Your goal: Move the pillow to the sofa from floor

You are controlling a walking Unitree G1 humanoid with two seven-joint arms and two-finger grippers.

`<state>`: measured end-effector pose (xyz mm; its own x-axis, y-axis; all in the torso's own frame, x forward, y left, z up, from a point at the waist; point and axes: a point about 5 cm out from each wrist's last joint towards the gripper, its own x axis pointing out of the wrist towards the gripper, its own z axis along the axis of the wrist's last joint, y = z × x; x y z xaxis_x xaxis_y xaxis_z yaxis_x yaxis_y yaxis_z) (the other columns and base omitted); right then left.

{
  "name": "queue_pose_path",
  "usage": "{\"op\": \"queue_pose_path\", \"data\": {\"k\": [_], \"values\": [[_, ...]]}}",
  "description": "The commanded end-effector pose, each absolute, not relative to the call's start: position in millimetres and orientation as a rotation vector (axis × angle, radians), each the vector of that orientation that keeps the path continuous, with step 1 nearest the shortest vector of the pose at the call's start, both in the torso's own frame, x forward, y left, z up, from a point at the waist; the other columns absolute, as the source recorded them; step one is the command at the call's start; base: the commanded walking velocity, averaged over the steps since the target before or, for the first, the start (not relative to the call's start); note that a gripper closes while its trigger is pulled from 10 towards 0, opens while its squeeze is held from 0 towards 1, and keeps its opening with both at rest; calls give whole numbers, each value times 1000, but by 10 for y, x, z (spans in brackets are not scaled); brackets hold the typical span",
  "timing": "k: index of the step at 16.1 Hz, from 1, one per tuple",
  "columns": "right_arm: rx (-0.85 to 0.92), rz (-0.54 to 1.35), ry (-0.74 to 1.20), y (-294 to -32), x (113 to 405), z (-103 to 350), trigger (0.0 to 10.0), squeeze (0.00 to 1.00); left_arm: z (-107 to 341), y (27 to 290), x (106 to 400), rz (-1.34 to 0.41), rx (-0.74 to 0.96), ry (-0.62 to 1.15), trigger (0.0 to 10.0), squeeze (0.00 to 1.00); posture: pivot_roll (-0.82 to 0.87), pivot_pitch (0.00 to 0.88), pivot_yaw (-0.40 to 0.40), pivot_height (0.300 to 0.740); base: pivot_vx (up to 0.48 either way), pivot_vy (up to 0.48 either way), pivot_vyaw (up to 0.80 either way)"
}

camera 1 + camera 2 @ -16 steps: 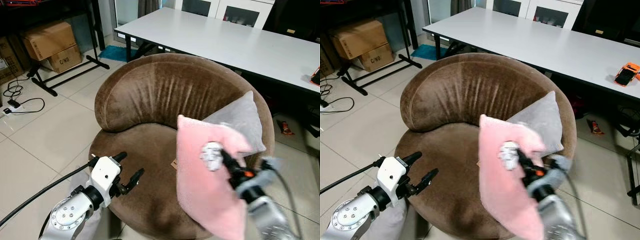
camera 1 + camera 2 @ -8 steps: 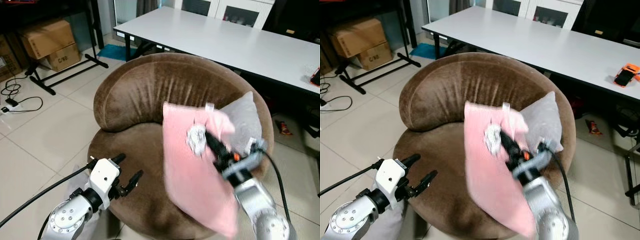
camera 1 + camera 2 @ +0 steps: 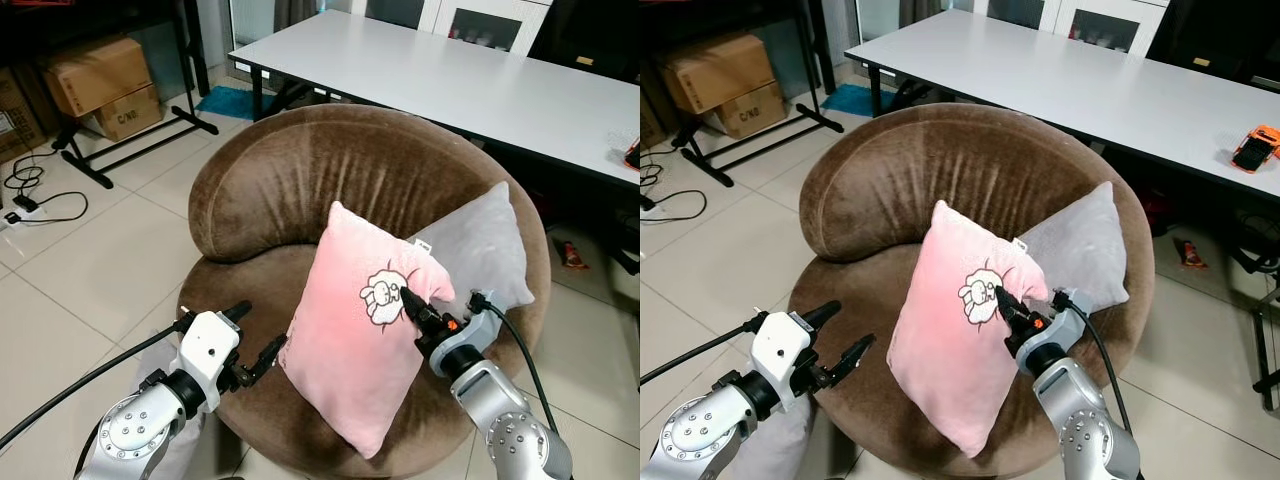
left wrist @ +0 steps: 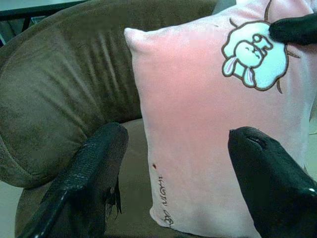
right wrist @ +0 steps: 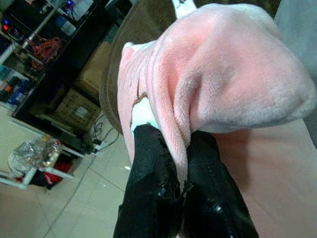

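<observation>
Right gripper (image 3: 405,296) clenched on a fold of the pink pillow (image 3: 355,340), which stands upright on the brown sofa (image 3: 300,190) seat near its front edge, beside a grey cushion (image 3: 480,250). Left gripper (image 4: 173,163) spread apart, just before the pillow's face.

The lower cardboard box (image 3: 125,118) on the floor at the far left carries black printing that looks like "C/ND", though it is small and soft. The pink pillow (image 4: 208,134) has small dark embroidered script near its lower edge, too blurred to read.
</observation>
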<state>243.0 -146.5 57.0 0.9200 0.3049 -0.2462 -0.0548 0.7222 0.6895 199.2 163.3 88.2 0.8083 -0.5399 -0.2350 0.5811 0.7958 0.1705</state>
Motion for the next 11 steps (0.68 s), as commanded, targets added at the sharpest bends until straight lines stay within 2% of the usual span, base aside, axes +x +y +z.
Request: {"op": "queue_pose_path", "data": {"k": [1,2,5,6,7,8,9,11], "values": [[692,209,349,-1465,2458,607,3373,0,896,1635,1984,-610,240,176,2235,0,66,0,-68,740,0,0,0],[678,210,354,-1463,2461,594,10000,0,895,1636,1977,-608,226,177,0,0,64,0,-66,740,0,0,0],[677,221,348,-1452,2457,600,10000,0,895,1640,1980,-603,230,175,0,0,60,0,-64,740,0,0,0],[715,241,333,-1437,2450,618,10000,1000,883,1646,1994,-591,221,189,0,0,59,0,-64,740,0,0,0],[739,258,320,-1427,2445,638,10000,1000,883,1643,2014,-588,198,194,10000,271,58,0,-64,740,0,0,0],[738,261,317,-1427,2443,643,10000,1000,891,1636,2020,-595,186,189,10000,271,58,0,-64,740,0,0,0],[728,277,315,-1419,2447,656,10000,1000,908,1624,2031,-597,161,179,10000,1000,59,0,-69,740,0,0,0],[723,297,314,-1408,2475,666,10000,1000,913,1610,2033,-608,140,179,10000,1000,65,0,-75,740,0,0,0]]}}
